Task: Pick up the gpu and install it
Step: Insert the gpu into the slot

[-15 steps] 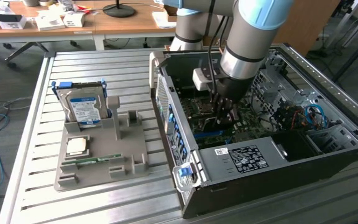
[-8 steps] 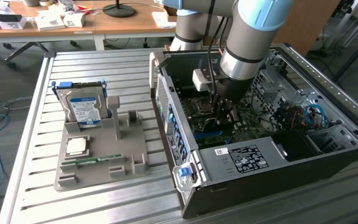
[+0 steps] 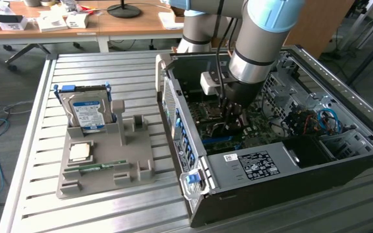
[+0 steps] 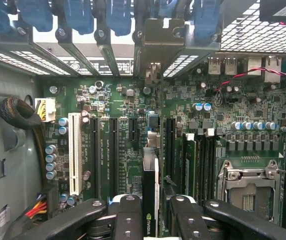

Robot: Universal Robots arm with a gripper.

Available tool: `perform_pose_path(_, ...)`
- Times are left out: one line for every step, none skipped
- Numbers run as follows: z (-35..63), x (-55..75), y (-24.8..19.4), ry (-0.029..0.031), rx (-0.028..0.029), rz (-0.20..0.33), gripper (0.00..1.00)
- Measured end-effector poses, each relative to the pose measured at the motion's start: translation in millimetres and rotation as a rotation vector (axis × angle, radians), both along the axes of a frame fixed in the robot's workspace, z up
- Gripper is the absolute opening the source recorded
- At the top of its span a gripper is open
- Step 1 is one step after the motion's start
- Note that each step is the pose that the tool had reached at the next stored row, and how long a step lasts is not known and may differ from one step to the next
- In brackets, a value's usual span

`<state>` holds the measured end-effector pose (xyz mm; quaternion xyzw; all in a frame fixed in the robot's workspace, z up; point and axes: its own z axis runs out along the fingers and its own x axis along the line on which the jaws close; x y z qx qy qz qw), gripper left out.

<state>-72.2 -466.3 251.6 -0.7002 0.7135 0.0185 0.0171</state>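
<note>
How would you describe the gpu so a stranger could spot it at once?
Inside the open computer case, look over the green motherboard. The gpu is the thin card, edge-on, clamped in the gripper; unlike the empty slots beside it, it carries a silver bracket.

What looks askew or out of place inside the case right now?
Nothing stands out. The gpu sits edge-on in the end effector, parallel to the motherboard slots. No loose or damaged parts are visible around it.
</note>
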Motion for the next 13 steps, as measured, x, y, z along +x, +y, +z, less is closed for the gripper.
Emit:
perform_pose_path(-0.1, 0.0, 0.0, 0.0, -0.0002, 0.0, 0.26)
perform_pose_path(-0.1, 0.0, 0.1, 0.0, -0.0002, 0.0, 0.26)
perform_pose_path(-0.2, -0.1, 0.1, 0.0, -0.0003, 0.0, 0.26)
perform_pose_path(-0.3, -0.1, 0.2, 0.0, -0.0004, -0.001, 0.26)
perform_pose_path(-0.4, -0.1, 0.2, 0.0, -0.0004, -0.001, 0.26)
perform_pose_path(-0.5, -0.2, 0.3, 0.0, -0.0004, -0.001, 0.26)
perform_pose_path(-0.6, -0.2, 0.4, -0.0001, -0.0004, -0.001, 0.26)
perform_pose_path(-0.7, -0.3, 0.5, 0.0, -0.0004, -0.001, 0.26)
perform_pose_path(-0.8, -0.4, 0.5, -0.0001, -0.0005, -0.001, 0.26)
perform_pose_path(-0.8, -0.4, 0.6, -0.0001, -0.0005, -0.001, 0.26)
perform_pose_path(-0.9, -0.5, 0.7, 0.0, -0.0005, -0.001, 0.26)
perform_pose_path(-0.9, -0.4, 0.7, 0.0, -0.0005, -0.001, 0.26)
perform_pose_path(-0.9, -0.4, 0.7, 0.0, -0.0005, -0.001, 0.26)
